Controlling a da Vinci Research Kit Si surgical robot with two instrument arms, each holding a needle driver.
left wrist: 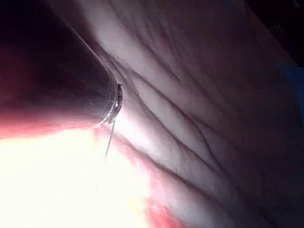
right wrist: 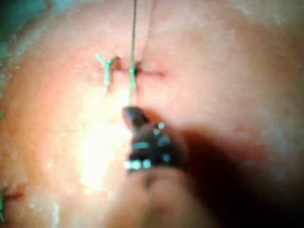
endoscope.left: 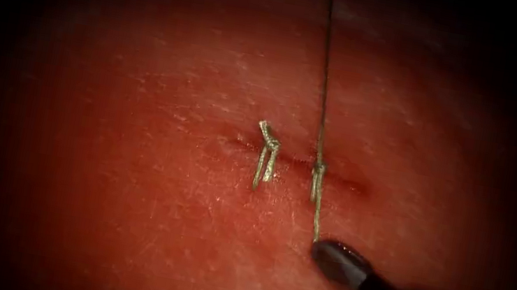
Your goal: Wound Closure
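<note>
Cut (endoscope.left: 298, 163) runs as a short dark horizontal slit across the middle of the tissue (endoscope.left: 139, 216), centre of the endoscope frame. Tissue surface is red and glossy with fine pale scuffing.

Two stitches cross the cut. The finished stitch (endoscope.left: 265, 155) sits at the cut's left end, with two short cut tails lying below the cut and one stub angled to the upper left. Just right of it is a knot (endoscope.left: 319, 168) on the cut line.

Thread (endoscope.left: 326, 65) runs taut from the knot straight up, leaning slightly left, and leaves the frame at the top edge. A short tail continues from the knot down to the right tool (endoscope.left: 318, 248).

Right tool comes in from the lower right corner. Jaws closed, their tip meeting the lower end of the tail below the cut; looks like a grip on the thread. Right wrist view agrees: right tool (right wrist: 130, 113) tip against the thread (right wrist: 133, 33), cut (right wrist: 142, 72) and finished stitch (right wrist: 107, 69) just beyond it.

Left wrist view: dark shaft end of the left tool (left wrist: 102, 102) against folded pale tissue (left wrist: 199, 95), a thin thread (left wrist: 109, 142) trailing off it. Can't tell its jaw state.

Needle: can't tell where it is. No legible writing anywhere.
</note>
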